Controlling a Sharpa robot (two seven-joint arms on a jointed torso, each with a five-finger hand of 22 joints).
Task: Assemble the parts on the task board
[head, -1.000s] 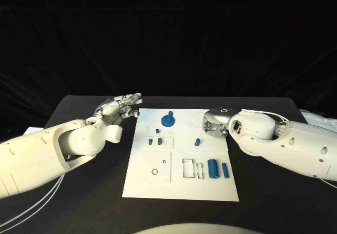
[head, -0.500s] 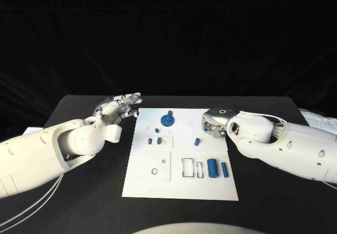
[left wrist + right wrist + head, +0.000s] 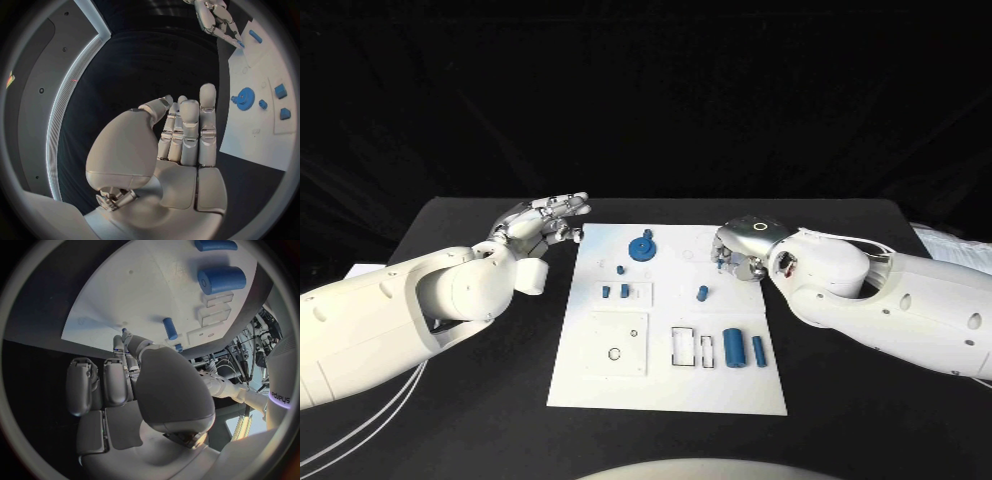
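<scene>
Left robot hand [image 3: 545,222] released, left of task board [image 3: 661,385]; right robot hand [image 3: 740,258] closed on a small blue peg at board's upper right.

right hand [image 3: 741,255] fingertips around a small blue peg

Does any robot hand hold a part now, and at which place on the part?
A small blue peg is held between the right hand's fingertips. The left robot hand is open beside the task board. The right robot hand hangs over the board with curled fingers, holding the peg.
</scene>
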